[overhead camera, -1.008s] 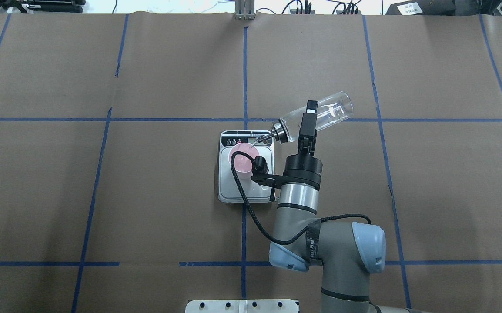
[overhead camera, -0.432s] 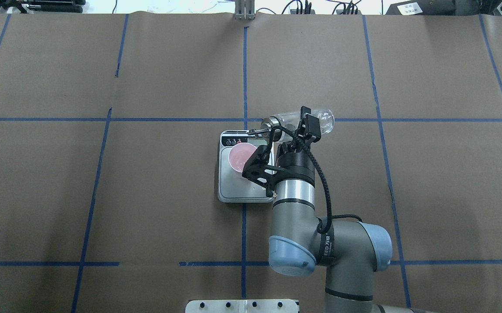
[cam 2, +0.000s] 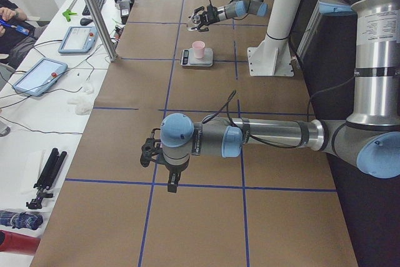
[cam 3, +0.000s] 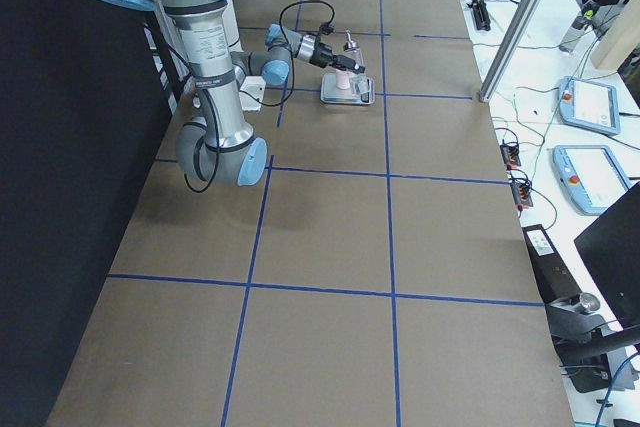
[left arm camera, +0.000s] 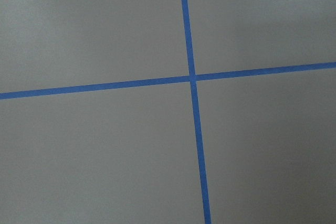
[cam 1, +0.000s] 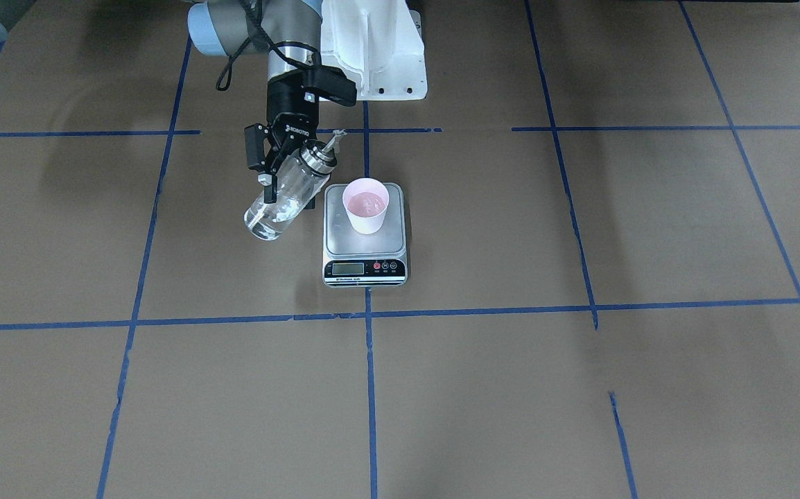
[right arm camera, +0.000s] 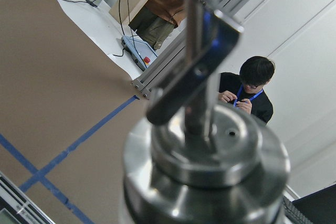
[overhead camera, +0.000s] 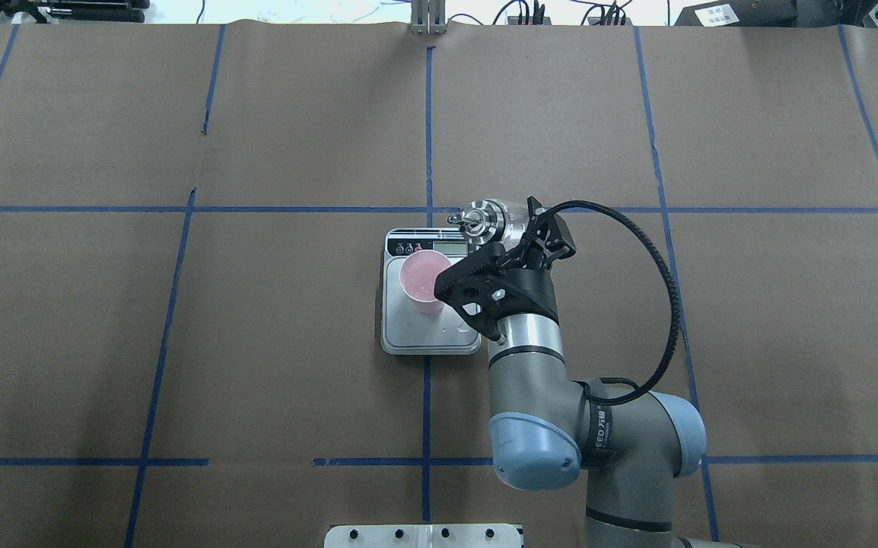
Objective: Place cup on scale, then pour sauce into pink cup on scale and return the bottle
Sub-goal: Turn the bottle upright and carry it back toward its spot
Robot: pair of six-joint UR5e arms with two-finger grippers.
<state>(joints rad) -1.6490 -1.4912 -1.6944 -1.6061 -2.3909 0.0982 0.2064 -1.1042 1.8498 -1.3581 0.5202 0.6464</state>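
- A big table (overhead camera: 256, 342) covered in brown paper fills the room, and blue tape lines (overhead camera: 427, 114) cut it into squares.
- The scale (cam 1: 344, 242) lies flat near the middle of the table. Its little screen is on the side away from the robot.
- The cup (cam 1: 366, 206) stands straight up on the scale's shiny metal top.
- The right arm reaches forward from the robot and bends at the wrist. This puts the right gripper (cam 1: 281, 173) next to the scale.
- The right gripper's two fingers squeeze the bottle (cam 1: 288, 190) around its glass body.
- The bottle hangs in the air just beside the scale and does not touch the table.
- The bottle is tipped. Its metal cap is the high end, its bottom is the low end, and its spout points up.
- The sauce (cam 1: 267, 220) sits down in the low end of the bottle.
- The left arm lies stretched out low over the table, well apart from the scale.
- The left gripper (cam 2: 153, 154) points down at bare paper where two tape lines cross. I cannot tell whether its fingers are apart or together.
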